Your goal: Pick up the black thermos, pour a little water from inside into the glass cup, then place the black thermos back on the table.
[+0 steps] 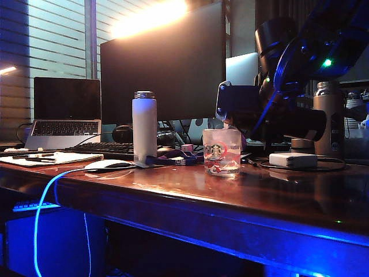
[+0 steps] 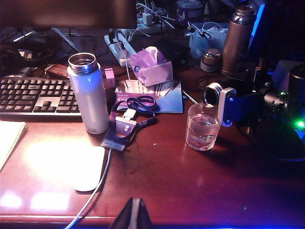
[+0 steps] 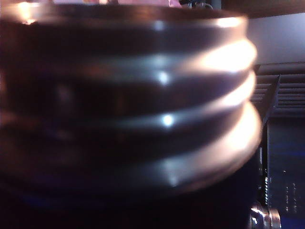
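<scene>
Thermos [image 2: 213,94], a matte-black cylinder with a shiny threaded metal mouth, lies tipped almost level in the right gripper [image 2: 238,102], whose jaws are clamped around its body, the mouth poised just above the rim of the glass cup [image 2: 202,127]. That short clear tumbler, printed with a green logo and red swirl, stands on the glossy reddish-brown table [image 2: 190,191] with water inside. Left gripper [image 2: 133,215] hangs near the table's front edge, its dark fingertips pressed together on nothing.
</scene>
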`<state>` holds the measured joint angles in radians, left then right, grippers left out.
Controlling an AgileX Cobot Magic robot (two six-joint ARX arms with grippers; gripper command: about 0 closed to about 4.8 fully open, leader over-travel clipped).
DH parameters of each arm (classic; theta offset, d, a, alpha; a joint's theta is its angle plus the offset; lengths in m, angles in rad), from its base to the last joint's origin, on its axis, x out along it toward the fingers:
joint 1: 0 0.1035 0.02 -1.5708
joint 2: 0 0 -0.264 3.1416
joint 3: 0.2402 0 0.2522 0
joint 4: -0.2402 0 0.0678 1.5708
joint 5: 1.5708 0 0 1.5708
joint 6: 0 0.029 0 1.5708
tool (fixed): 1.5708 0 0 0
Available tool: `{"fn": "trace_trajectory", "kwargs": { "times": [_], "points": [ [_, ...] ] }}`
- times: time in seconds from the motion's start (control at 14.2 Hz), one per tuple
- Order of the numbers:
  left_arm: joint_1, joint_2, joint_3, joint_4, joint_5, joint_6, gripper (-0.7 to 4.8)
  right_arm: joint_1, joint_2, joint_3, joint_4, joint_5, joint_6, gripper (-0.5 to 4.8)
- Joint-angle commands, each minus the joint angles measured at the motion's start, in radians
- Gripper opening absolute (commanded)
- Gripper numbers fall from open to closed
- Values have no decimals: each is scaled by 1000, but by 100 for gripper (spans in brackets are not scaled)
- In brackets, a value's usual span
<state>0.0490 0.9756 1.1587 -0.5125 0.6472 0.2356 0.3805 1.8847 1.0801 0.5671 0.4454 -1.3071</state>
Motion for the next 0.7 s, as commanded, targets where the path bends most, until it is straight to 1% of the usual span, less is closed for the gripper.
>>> {"fn": "trace_trajectory", "kwargs": {
  "times": [0.07,0.35,0.7],
  "points": [
    [0,-2,3,13,4,0,-2,0,-6,8,35,8,-33,49],
    [0,-2,3,13,4,0,-2,0,-5,8,34,8,-87,49],
    [0,-2,3,13,4,0,-2,0,-5,8,38,-2,-88,50]
  ]
}}
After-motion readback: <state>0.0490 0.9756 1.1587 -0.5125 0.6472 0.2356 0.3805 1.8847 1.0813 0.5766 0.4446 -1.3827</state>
